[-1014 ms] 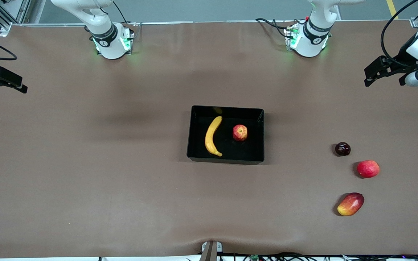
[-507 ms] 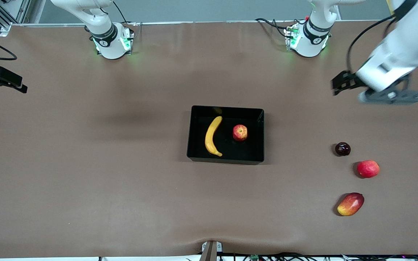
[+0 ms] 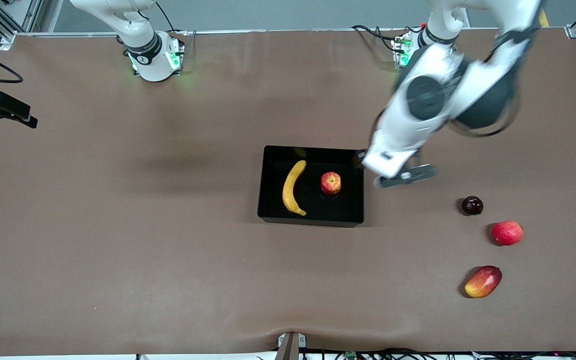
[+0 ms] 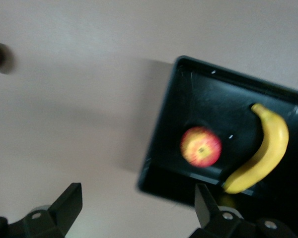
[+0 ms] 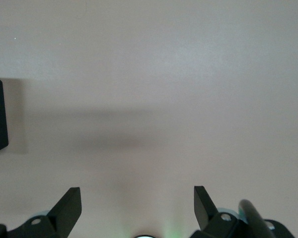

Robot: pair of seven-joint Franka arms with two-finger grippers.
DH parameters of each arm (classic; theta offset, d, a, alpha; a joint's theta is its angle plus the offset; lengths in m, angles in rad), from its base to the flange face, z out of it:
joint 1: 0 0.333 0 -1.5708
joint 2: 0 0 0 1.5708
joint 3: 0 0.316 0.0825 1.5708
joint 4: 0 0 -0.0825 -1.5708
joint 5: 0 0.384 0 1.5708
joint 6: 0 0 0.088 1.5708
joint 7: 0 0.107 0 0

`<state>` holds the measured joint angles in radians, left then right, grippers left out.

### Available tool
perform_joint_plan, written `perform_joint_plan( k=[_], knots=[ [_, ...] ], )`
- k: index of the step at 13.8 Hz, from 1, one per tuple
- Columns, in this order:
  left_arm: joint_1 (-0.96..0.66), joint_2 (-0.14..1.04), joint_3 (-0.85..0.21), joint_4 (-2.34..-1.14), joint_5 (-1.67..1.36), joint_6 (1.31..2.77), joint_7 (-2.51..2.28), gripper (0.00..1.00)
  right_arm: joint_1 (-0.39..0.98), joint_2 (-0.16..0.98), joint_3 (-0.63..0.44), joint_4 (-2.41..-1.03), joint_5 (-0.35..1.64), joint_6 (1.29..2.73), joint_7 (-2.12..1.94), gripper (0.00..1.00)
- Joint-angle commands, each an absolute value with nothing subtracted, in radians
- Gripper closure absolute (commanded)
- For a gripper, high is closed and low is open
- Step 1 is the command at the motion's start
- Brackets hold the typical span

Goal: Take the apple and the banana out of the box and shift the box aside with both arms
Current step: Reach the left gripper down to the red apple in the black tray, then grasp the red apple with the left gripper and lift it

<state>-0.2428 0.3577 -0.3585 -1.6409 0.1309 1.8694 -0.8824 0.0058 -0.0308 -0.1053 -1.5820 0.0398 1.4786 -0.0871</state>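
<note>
Fingers of the left gripper [image 4: 136, 208] are standing wide apart and holding nothing, hanging over the brown table [image 3: 118, 240] at the edge of the black tray [image 3: 268, 185] that faces the left arm's end. In the front view the left gripper [image 3: 368, 162] is mostly hidden by its own white wrist, just above that tray wall. The right gripper [image 5: 137, 208] is waiting with its fingers spread and empty, over bare table near the right arm's end; in the front view the right gripper [image 3: 5, 111] is showing at the edge of the picture.

Brown matting is covering the whole table, smooth and softly shadowed.

The tray is sitting in the middle of the table, shallow, glossy and rectangular with upright walls. Inside it the banana [image 3: 293, 188] is lying long, curved and yellow, and beside it, toward the left arm's end, the apple [image 3: 331, 183] is resting, small, round and red with yellow streaks. The two fruits are lying apart.

Toward the left arm's end, on the matting, a dark plum-like fruit [image 3: 472, 205], a plain red round fruit [image 3: 507, 233] and a red-yellow mango [image 3: 483, 281] are lying in a loose row, each nearer the front camera than the last.
</note>
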Motion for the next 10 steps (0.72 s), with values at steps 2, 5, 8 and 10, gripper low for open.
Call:
perform_joint_plan(
  k=[2, 5, 8, 10],
  knots=[
    [-0.316, 0.517, -0.357, -1.612, 0.225, 2.023, -1.069, 0.0, -0.015, -0.028, -0.094, -1.569, 0.048, 1.47, -0.098, 0.0],
    [-0.356, 0.603, -0.351, -1.615, 0.294, 2.091, -1.144, 0.0, -0.017, -0.028, -0.092, -1.569, 0.049, 1.47, -0.1, 0.0],
    [-0.36, 0.664, -0.351, -1.618, 0.314, 2.135, -1.167, 0.0, -0.018, -0.026, -0.094, -1.566, 0.049, 1.47, -0.103, 0.0],
    [-0.364, 0.695, -0.351, -1.62, 0.33, 2.146, -1.172, 0.0, -0.021, -0.025, -0.095, -1.566, 0.049, 1.47, -0.103, 0.0]
  ],
)
